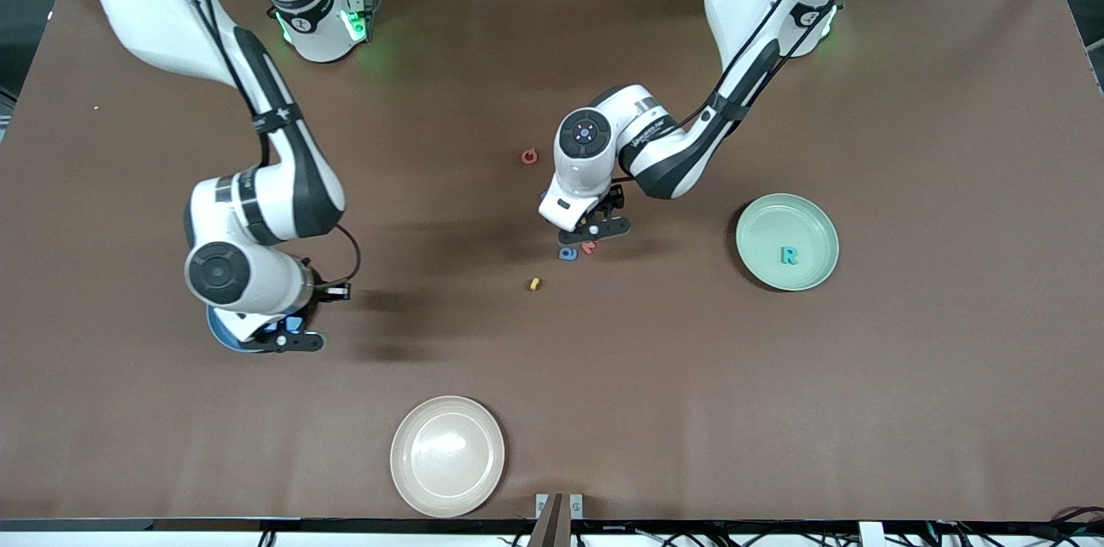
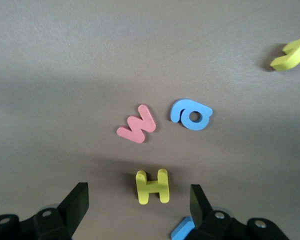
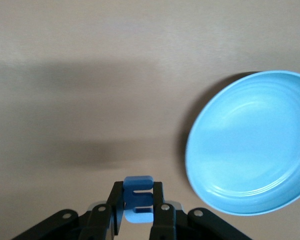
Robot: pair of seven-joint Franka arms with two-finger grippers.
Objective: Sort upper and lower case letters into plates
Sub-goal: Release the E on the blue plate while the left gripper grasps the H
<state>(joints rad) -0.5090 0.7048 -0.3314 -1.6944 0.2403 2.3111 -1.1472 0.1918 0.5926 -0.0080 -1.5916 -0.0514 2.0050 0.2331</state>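
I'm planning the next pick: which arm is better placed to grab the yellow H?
The left. Its left gripper hangs open right over the yellow H, a finger on each side. The right gripper is shut on a blue letter beside the sky blue plate, toward the right arm's end.

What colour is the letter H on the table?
Yellow. The letter H shows best in the left wrist view, lying between the open fingers of the left gripper.

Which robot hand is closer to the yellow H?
The left one. The left gripper hangs open right over the yellow H, among the loose letters. The right gripper is off toward the right arm's end, beside the blue plate, gripping a blue letter.
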